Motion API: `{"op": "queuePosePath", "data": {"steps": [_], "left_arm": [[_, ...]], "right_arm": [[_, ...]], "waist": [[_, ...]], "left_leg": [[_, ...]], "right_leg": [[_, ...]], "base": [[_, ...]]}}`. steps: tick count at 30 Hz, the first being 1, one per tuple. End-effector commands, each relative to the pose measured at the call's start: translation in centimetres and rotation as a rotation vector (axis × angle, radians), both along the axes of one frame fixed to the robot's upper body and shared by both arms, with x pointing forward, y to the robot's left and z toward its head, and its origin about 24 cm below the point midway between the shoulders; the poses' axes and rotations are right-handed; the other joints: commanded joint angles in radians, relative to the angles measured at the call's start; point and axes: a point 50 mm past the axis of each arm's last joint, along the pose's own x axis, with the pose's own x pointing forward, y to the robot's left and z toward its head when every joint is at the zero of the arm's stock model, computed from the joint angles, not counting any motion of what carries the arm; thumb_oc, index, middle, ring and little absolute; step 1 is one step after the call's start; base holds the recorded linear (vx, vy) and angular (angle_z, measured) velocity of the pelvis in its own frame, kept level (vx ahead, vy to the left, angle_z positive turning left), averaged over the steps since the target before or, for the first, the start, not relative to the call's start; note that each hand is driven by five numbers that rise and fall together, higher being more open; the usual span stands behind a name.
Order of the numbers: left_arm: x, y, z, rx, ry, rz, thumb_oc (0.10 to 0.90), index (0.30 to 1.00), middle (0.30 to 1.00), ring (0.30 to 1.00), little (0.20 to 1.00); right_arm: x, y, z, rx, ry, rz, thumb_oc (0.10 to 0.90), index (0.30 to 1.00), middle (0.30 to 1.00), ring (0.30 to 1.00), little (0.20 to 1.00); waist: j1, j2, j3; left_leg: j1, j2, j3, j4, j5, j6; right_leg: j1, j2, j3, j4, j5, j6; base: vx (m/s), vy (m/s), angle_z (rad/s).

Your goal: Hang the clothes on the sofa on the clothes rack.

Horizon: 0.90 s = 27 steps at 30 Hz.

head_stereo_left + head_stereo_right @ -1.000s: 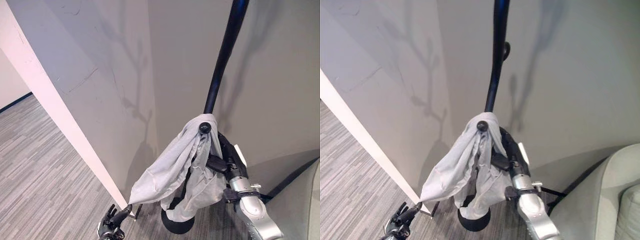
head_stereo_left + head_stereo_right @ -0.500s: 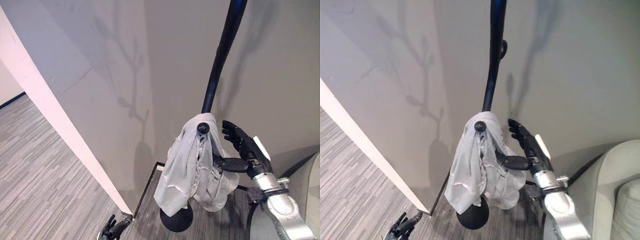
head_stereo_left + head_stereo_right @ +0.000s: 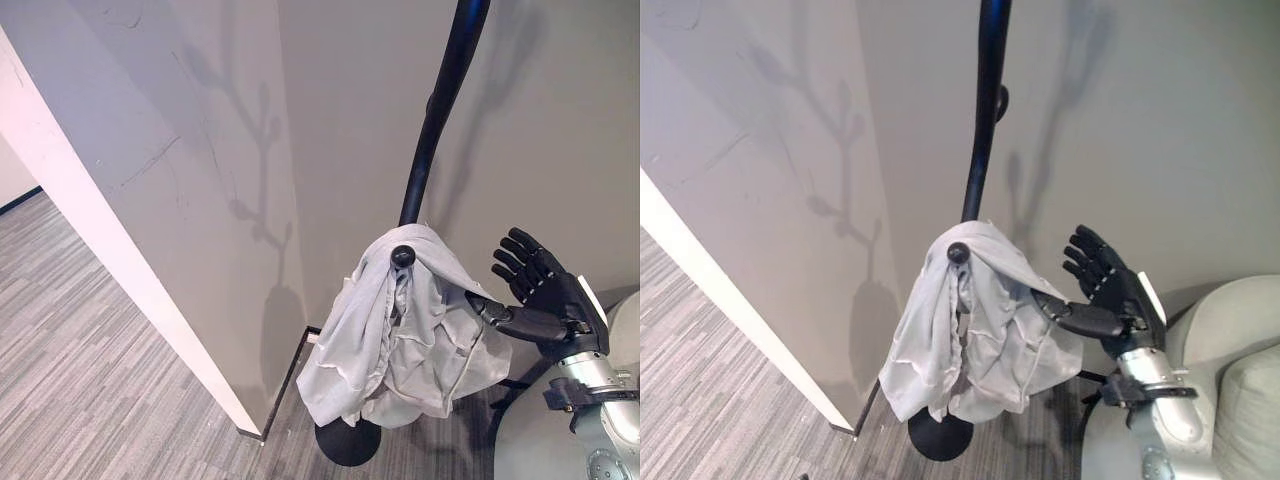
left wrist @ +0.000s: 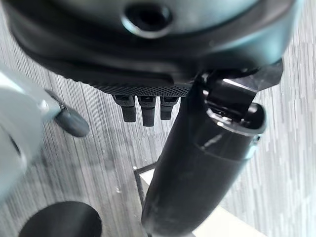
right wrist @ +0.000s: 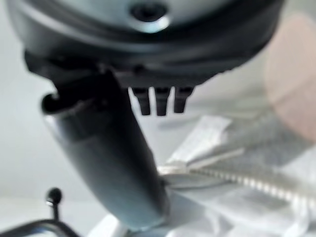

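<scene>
A light grey garment (image 3: 400, 340) hangs bunched over a knobbed peg (image 3: 402, 256) of the black clothes rack (image 3: 438, 110), and its lower folds reach almost to the round base (image 3: 348, 443). My right hand (image 3: 548, 295) is just right of the garment, open with fingers spread and the thumb pointing at the cloth. The thumb tip is still under it. In the right wrist view this hand (image 5: 148, 54) has straight fingers, with grey cloth (image 5: 247, 173) past them. My left hand (image 4: 148, 59) hangs open over the carpet.
The rack stands in a corner of grey walls (image 3: 330, 120). A pale pillar edge (image 3: 100, 260) runs diagonally on the left. A light grey sofa (image 3: 1230, 330) sits at the lower right. Striped grey carpet (image 3: 80, 400) lies open to the left.
My right hand has drawn back to the right with fingers spread, its thumb still under the garment. The garment's stretched left side has dropped, and its right side is still held out by my right thumb.
</scene>
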Motion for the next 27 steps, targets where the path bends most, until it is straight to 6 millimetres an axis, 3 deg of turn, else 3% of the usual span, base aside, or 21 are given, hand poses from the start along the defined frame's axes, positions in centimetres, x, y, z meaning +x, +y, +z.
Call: {"op": "queuePosePath", "data": {"steps": [1, 6, 7, 8, 10, 11, 12, 16, 20, 21, 23, 24, 26, 27], "left_arm": [[0.9, 2.3, 0.6, 0.068, -0.036, -0.121, 0.800, 0.900, 0.900, 0.900, 0.900], [-0.1, 1.9, 0.3, 0.045, 0.014, -0.184, 0.800, 0.900, 0.900, 0.900, 0.900], [-0.4, 1.8, 0.3, 0.043, 0.033, -0.194, 0.800, 0.900, 0.900, 0.900, 0.900], [-0.4, 1.9, 0.3, 0.044, 0.032, -0.194, 0.800, 0.900, 0.900, 0.900, 0.900], [-0.8, 2.1, 0.3, 0.051, 0.048, -0.190, 0.800, 0.900, 0.900, 0.900, 0.900], [-1.0, 2.1, 0.3, 0.057, 0.069, -0.192, 0.800, 0.900, 0.900, 0.900, 0.900], [-1.0, 2.1, 0.3, 0.058, 0.070, -0.192, 0.800, 0.900, 0.900, 0.900, 0.900], [-1.2, 1.3, 0.1, 0.034, 0.085, -0.228, 0.800, 0.900, 0.900, 0.900, 0.900], [-0.9, 0.6, -0.1, 0.024, 0.091, -0.271, 0.800, 0.900, 0.900, 0.900, 0.900], [-0.8, 0.4, -0.2, 0.016, 0.104, -0.302, 0.800, 0.900, 0.900, 0.900, 0.900], [-0.8, -0.4, -0.4, -0.026, 0.112, -0.347, 0.800, 0.900, 0.900, 0.900, 0.900], [-0.3, -0.7, -0.5, -0.035, 0.104, -0.372, 0.800, 0.900, 0.900, 0.900, 0.900], [0.2, -0.9, -0.5, -0.035, 0.105, -0.406, 0.800, 0.900, 0.900, 0.900, 0.900], [0.2, -0.9, -0.5, -0.035, 0.105, -0.406, 0.800, 0.900, 0.900, 0.900, 0.900]], "right_arm": [[1.1, -0.5, 2.8, 0.240, -0.273, 0.094, 0.800, 0.900, 0.900, 0.900, 0.900], [1.9, -0.3, 2.0, 0.352, -0.270, 0.153, 0.800, 0.900, 0.900, 0.900, 0.900], [2.2, -0.2, 1.6, 0.492, -0.337, 0.142, 0.800, 0.900, 0.900, 0.900, 0.900], [2.2, -0.2, 1.6, 0.494, -0.338, 0.143, 0.800, 0.900, 0.900, 0.900, 0.900], [2.3, -0.2, 0.1, 0.672, -0.394, 0.097, 0.800, 0.900, 0.900, 0.900, 0.900], [2.0, -0.1, -2.7, 0.792, -0.362, -0.018, 0.800, 0.900, 0.900, 0.900, 0.900], [2.0, -0.1, -2.7, 0.793, -0.363, -0.018, 0.800, 0.900, 0.900, 0.900, 0.900], [0.4, 0.1, -10.5, 0.963, -0.112, -0.275, 0.800, 0.900, 0.900, 0.900, 0.900], [-3.2, 1.4, -17.2, 1.174, 0.078, -0.547, 0.800, 0.900, 0.900, 0.900, 0.900], [-5.9, 2.3, -20.5, 1.229, 0.258, -0.674, 0.800, 0.900, 0.900, 0.900, 0.900], [-11.6, 3.3, -24.3, 1.235, 0.609, -0.920, 0.800, 0.900, 0.900, 0.900, 0.900], [-13.8, 3.6, -25.2, 1.201, 0.783, -0.998, 0.800, 0.900, 0.900, 0.900, 0.900], [-16.0, 4.4, -25.8, 1.137, 0.976, -1.030, 0.800, 0.900, 0.900, 0.900, 0.900], [-16.0, 4.4, -25.8, 1.137, 0.976, -1.029, 0.800, 0.900, 0.900, 0.900, 0.900]], "waist": [[0.011, -0.057, -0.063], [0.012, -0.060, -0.061], [0.012, -0.057, -0.061], [0.012, -0.059, -0.060], [0.014, -0.057, -0.062], [0.016, -0.057, -0.062], [0.016, -0.058, -0.062], [0.016, -0.054, -0.060], [0.014, -0.047, -0.060], [0.013, -0.046, -0.058], [0.014, -0.044, -0.057], [0.018, -0.044, -0.058], [0.019, -0.043, -0.058], [0.019, -0.043, -0.058]], "left_leg": [[-0.034, -0.066, -0.006, 0.005, -0.054, 0.039], [-0.035, -0.066, -0.005, 0.005, -0.052, 0.036], [-0.035, -0.065, -0.005, 0.004, -0.054, 0.037], [-0.034, -0.065, -0.005, 0.005, -0.054, 0.037], [-0.034, -0.065, -0.005, 0.005, -0.055, 0.038], [-0.032, -0.065, -0.004, 0.006, -0.057, 0.038], [-0.032, -0.065, -0.004, 0.006, -0.057, 0.038], [-0.031, -0.064, -0.002, 0.006, -0.058, 0.037], [-0.027, -0.063, -0.003, 0.007, -0.062, 0.038], [-0.027, -0.063, -0.004, 0.008, -0.061, 0.037], [-0.020, -0.064, -0.008, 0.010, -0.067, 0.035], [-0.025, -0.063, -0.010, 0.009, -0.058, 0.035], [-0.027, -0.063, -0.015, 0.008, -0.057, 0.034], [-0.027, -0.063, -0.015, 0.008, -0.057, 0.034]], "right_leg": [[-0.042, 0.031, 0.087, 0.069, -0.058, 0.011], [-0.043, 0.032, 0.088, 0.069, -0.056, 0.010], [-0.044, 0.033, 0.088, 0.069, -0.056, 0.010], [-0.043, 0.033, 0.088, 0.069, -0.056, 0.010], [-0.043, 0.035, 0.087, 0.070, -0.059, 0.010], [-0.040, 0.035, 0.086, 0.071, -0.060, 0.008], [-0.040, 0.035, 0.086, 0.071, -0.060, 0.008], [-0.039, 0.036, 0.084, 0.071, -0.060, 0.007], [-0.033, 0.037, 0.081, 0.071, -0.065, 0.007], [-0.031, 0.037, 0.078, 0.072, -0.067, 0.007], [-0.022, 0.038, 0.073, 0.073, -0.075, 0.006], [-0.025, 0.037, 0.070, 0.072, -0.071, 0.005], [-0.024, 0.038, 0.068, 0.070, -0.071, 0.002], [-0.024, 0.037, 0.068, 0.070, -0.072, 0.002]], "base": [[0.00, 0.000, 0.00], [0.00, 0.000, 0.00], [0.00, 0.000, 0.00], [0.02, -0.002, -0.04], [0.02, -0.008, -0.10], [0.02, -0.010, -0.07], [0.00, 0.000, 0.00], [0.00, 0.000, 0.00], [0.01, -0.002, -0.01], [0.03, -0.009, -0.06], [0.02, -0.004, -0.01], [0.00, 0.000, 0.00], [0.00, 0.000, 0.00], [0.00, 0.000, 0.00]]}}
